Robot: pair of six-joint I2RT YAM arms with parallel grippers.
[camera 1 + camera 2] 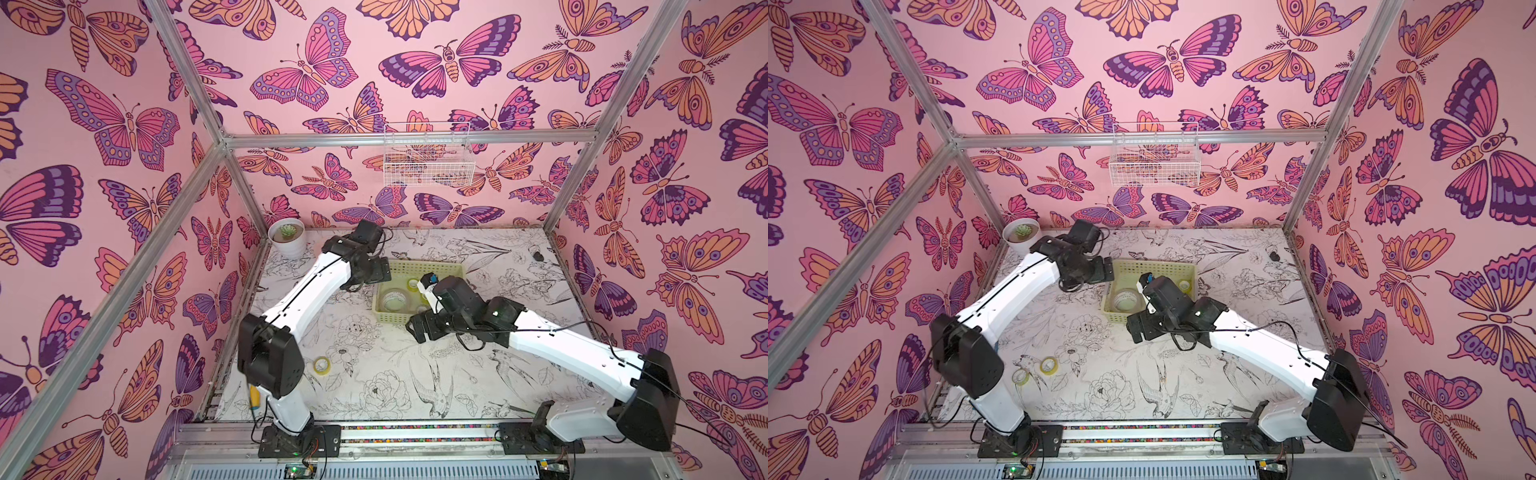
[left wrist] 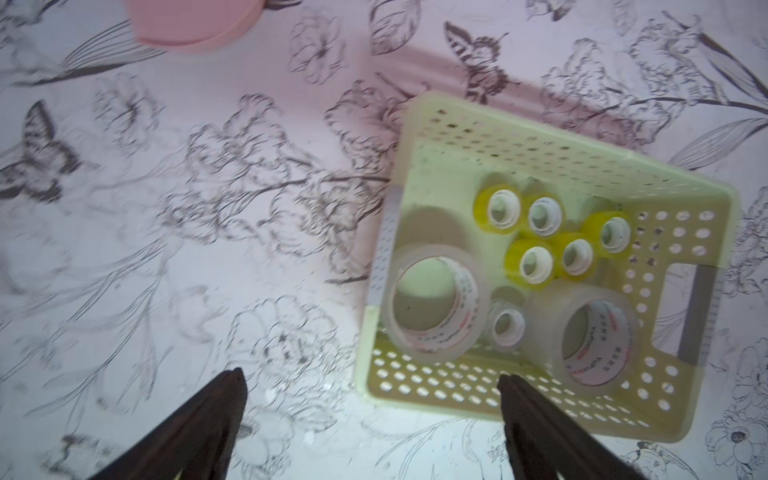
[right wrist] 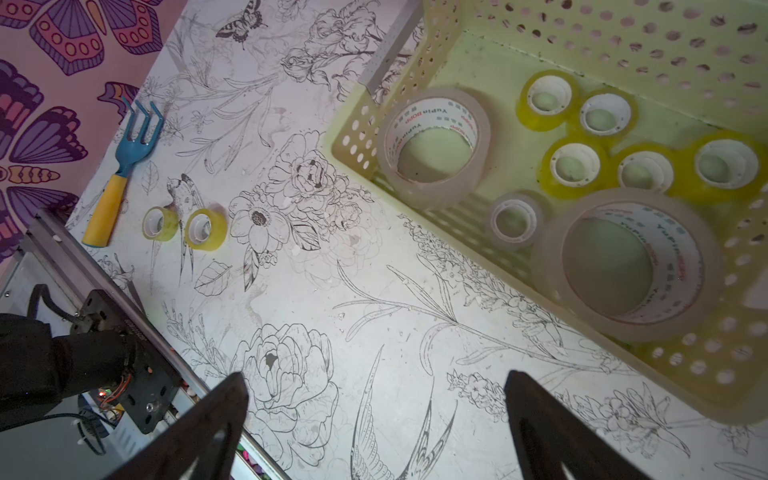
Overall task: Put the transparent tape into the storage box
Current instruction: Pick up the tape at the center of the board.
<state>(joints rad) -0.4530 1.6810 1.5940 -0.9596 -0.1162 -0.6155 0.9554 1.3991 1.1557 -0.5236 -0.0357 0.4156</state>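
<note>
Inside the storage box point(image 2: 519, 141) lie two big clear tape rolls and several small ones, most of them yellow-tinted. Well apart from the box, off its near-left corner on the table point(image 3: 374, 270), two small transparent tape rolls point(image 3: 160, 224) point(image 3: 205, 229) are not yet packed. They sit side by side, with a garden fork point(image 3: 120, 174) just beyond them, farther from the box.

The left claw point(image 2: 372, 376) hangs at one edge of the box, spread wide and empty. The right claw point(image 3: 376, 374) hangs just outside another edge, also spread and empty.

Those loose rolls should be light, rigid rings with slick sides. They lie flat. A sound hold would be across the outer rim, or one finger through the white core pinching the wall. They may skid if nudged.
</note>
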